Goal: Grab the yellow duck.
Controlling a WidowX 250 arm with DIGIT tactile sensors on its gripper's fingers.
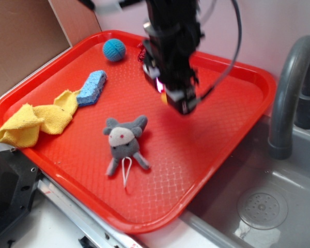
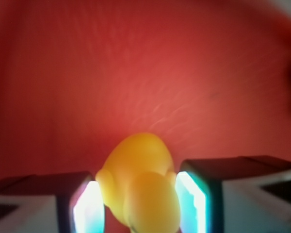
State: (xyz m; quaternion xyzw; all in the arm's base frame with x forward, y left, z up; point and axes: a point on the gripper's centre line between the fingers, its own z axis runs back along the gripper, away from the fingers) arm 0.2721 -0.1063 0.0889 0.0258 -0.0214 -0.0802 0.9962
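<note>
Red plastic fills the scene: a wide tray (image 1: 232, 124) with a raised rounded rim and a faint diamond texture, set beside a grey sink (image 1: 279, 206) with a curved faucet (image 1: 292, 88) on the right. My gripper (image 2: 138, 204) pinches the yellow duck (image 2: 138, 184), smooth and glossy, both pads pressed against its rounded sides, over the tray's far middle. Near me lies a soft grey plush mouse (image 1: 125, 142); farther left sit a crumpled yellow cloth (image 1: 36, 121), a porous blue sponge (image 1: 92, 88) and a knitted blue ball (image 1: 114, 49). Bare tray stretches open to the right and near edges.
</note>
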